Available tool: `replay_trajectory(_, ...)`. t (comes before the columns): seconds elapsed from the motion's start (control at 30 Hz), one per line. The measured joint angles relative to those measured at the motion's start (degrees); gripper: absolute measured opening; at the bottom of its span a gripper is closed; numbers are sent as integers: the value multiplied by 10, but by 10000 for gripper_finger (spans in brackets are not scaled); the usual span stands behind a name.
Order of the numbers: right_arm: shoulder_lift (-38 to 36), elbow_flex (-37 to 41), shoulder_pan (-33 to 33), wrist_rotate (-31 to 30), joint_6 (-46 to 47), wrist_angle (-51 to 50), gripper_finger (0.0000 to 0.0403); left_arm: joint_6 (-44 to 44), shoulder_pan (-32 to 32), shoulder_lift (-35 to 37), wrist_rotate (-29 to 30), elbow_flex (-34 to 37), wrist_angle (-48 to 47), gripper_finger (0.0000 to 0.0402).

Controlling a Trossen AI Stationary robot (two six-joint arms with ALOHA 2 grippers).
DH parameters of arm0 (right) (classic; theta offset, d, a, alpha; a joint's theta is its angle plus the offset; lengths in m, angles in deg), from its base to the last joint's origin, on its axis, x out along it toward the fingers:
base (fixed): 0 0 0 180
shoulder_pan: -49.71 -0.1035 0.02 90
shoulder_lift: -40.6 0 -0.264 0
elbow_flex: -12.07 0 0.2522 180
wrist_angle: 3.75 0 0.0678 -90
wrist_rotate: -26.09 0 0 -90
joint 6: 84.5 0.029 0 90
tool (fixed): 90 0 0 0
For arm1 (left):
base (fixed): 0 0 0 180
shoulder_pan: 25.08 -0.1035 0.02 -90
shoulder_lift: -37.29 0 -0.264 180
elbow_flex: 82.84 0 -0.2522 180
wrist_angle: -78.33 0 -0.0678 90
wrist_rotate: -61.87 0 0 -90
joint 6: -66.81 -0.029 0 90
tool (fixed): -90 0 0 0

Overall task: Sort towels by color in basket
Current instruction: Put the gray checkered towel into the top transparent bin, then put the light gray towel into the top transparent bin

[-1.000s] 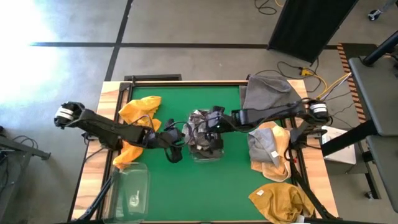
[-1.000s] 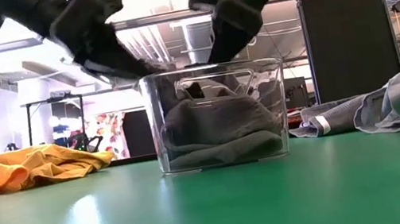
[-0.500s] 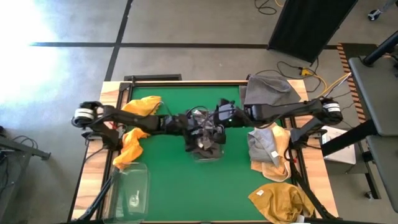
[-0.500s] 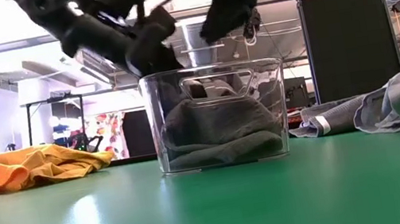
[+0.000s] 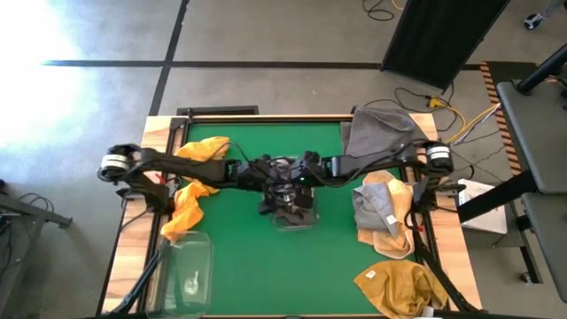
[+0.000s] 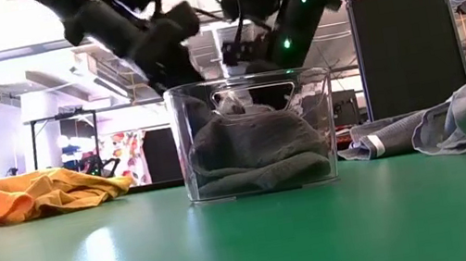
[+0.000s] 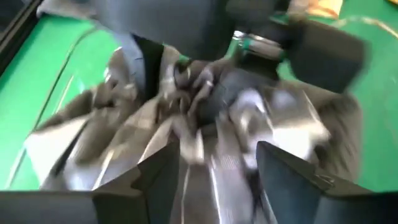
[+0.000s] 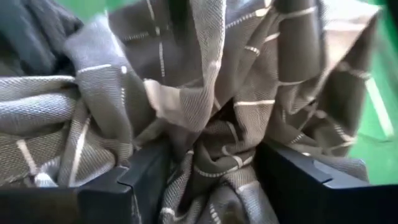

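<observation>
No readable text, labels or numbers; tag on yellow towel [image 5: 373, 276] perhaps printed, illegible.

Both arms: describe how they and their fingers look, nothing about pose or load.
Both arms are dark, slim, jointed links. The left arm and right arm each carry a silvery-white cylindrical joint near the table's edge. Small green lights glow on the right arm's wrist in the low view. The left gripper and right gripper have flat, blocky, matte black fingers.

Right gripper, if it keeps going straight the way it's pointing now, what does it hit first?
Most likely the grey checked towel in the clear basket. The right gripper points straight into its folds, its open fingers already at the cloth. Depth is hard to judge, but nothing else lies between.
</observation>
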Motion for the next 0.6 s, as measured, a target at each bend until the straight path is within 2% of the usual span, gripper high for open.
replay_trajectory(0.07, 18, -2, 2, 0, -3, 1, 216, 9, 3, 39, 1, 9, -29, 205)
replay_trajectory(0.2, 36, -13, 4, 0, -10, -6, 218, 25, 17, 118, 1, 53, -13, 205)
replay_trajectory(0.4, 17, -65, 2, -1, -42, -99, 254, 37, 48, 224, 0, 181, 162, 204)
replay_trajectory(0.6, -39, -157, 0, -5, -64, -259, 316, 74, 77, 275, 1, 289, 308, 204)
